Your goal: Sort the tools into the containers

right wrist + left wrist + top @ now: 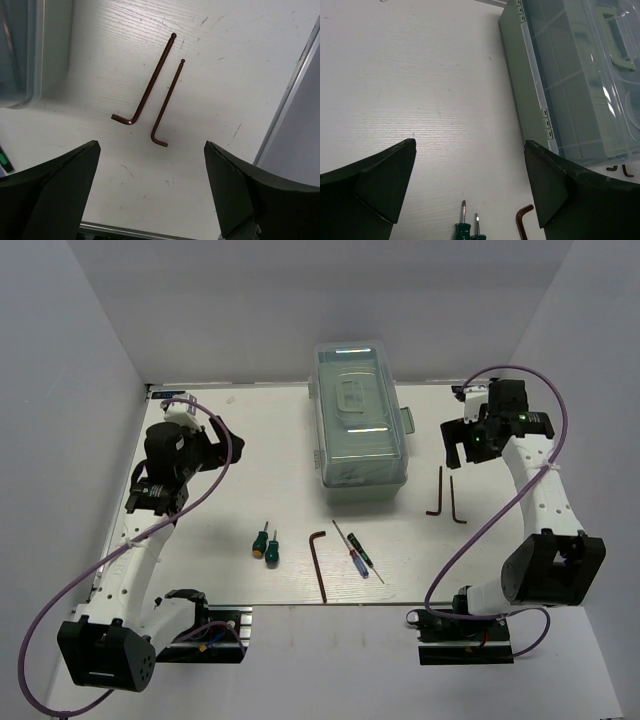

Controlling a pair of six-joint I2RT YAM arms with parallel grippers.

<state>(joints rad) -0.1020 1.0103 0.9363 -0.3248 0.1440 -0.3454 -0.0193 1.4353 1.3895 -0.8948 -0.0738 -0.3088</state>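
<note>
1. The left fingers (pixel 470 144) are spread wide and hold nothing; they hang over the bare desk (pixel 250 460), well to the left of the toolbox (pixel 360 425)
2. The two green-handled screwdrivers (pixel 265 544) lie side by side, left of the toolbox's near end and nearer the arm bases. Their tips point roughly back towards the left fingers, so the left arm looks the closer one for them
3. A lone hex key (pixel 319 565) lies in front of the toolbox's near end, its long leg running towards the arm bases. Just to its right the two precision screwdrivers (pixel 358 558) lie slanted
4. The toolbox's clear lid is shut
5. The pair of hex keys (pixel 152 82) lies just right of the toolbox's near corner, the keys close but apart, their long legs nearly parallel
6. The right fingers (pixel 151 145) are open and empty, with the pair straight ahead of the gap. The shafts run roughly crosswise to the closing line, so this grasp probably falls to the right arm
</note>
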